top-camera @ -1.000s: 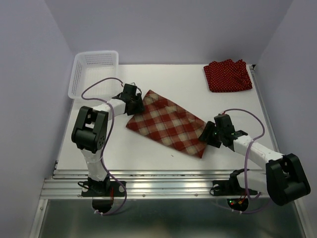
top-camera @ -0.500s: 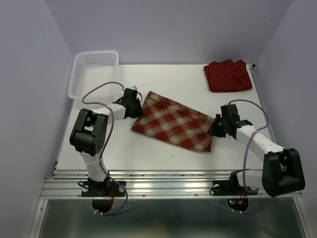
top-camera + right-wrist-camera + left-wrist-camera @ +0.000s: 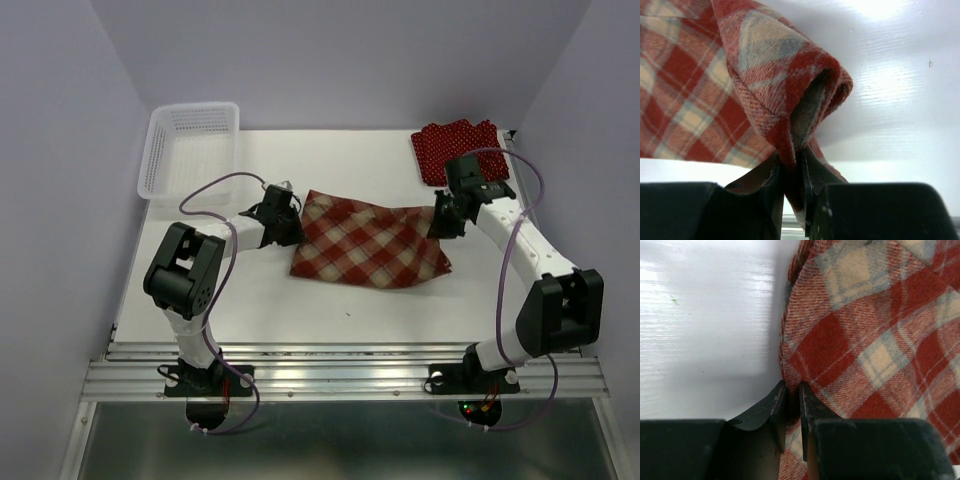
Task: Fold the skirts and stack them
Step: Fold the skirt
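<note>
Mostly done: polka-dot skirts (image 3: 460, 152) stacked far right; plaid skirt (image 3: 370, 243), pinched by left gripper (image 3: 791, 390) and right gripper (image 3: 792, 160), not yet stacked.

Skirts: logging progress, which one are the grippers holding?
The plaid skirt, pinched by the left gripper and right gripper; the polka-dot pile lies free, far right.

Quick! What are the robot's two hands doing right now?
Left gripper: shut on the plaid skirt.
Right gripper: shut on the plaid skirt too.
</note>
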`<action>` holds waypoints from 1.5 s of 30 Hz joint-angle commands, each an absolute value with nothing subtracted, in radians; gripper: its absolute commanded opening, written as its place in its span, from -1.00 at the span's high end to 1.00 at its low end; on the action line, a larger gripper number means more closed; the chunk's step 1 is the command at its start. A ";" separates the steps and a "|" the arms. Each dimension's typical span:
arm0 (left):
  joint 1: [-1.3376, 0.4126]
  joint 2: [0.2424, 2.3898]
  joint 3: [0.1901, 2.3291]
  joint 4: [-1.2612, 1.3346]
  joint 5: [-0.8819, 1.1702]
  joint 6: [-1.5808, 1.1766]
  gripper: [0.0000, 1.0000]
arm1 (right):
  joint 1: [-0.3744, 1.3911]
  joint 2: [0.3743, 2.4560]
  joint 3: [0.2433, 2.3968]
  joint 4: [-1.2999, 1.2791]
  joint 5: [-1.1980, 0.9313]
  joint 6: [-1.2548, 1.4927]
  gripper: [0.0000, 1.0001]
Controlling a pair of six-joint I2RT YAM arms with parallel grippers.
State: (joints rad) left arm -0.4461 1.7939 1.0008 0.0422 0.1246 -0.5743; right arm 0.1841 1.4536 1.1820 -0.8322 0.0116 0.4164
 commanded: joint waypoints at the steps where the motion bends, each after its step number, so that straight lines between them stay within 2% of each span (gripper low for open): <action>1: -0.460 1.773 0.985 0.101 0.170 -0.601 0.73 | 0.210 1.503 1.371 -0.980 0.058 0.405 0.99; 10: -0.468 1.753 0.968 0.161 0.209 -0.624 0.82 | 0.386 1.704 1.681 -1.124 0.115 0.485 0.99; 11: -0.469 1.753 0.968 0.169 0.216 -0.626 0.88 | 0.399 1.733 1.727 -1.134 0.114 0.497 0.99; 14: -0.476 1.756 0.966 0.179 0.227 -0.629 0.88 | 0.443 1.781 1.781 -1.117 0.048 0.509 0.99; 22: -0.477 1.758 0.948 0.193 0.230 -0.626 0.91 | 0.491 1.838 1.789 -0.997 -0.110 0.540 0.99; 33: -0.479 1.767 0.925 0.219 0.227 -0.640 0.95 | 0.532 1.884 1.684 -0.651 -0.267 0.675 0.99; 45: -0.480 1.773 0.948 0.203 0.216 -0.640 0.95 | 0.560 1.994 1.661 -0.494 -0.253 0.706 0.99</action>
State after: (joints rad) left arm -0.4656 1.7939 0.9360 0.1944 0.2058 -0.6376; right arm 0.5358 1.9732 1.6676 -0.6476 -0.2253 0.6819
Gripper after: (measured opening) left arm 0.206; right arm 0.204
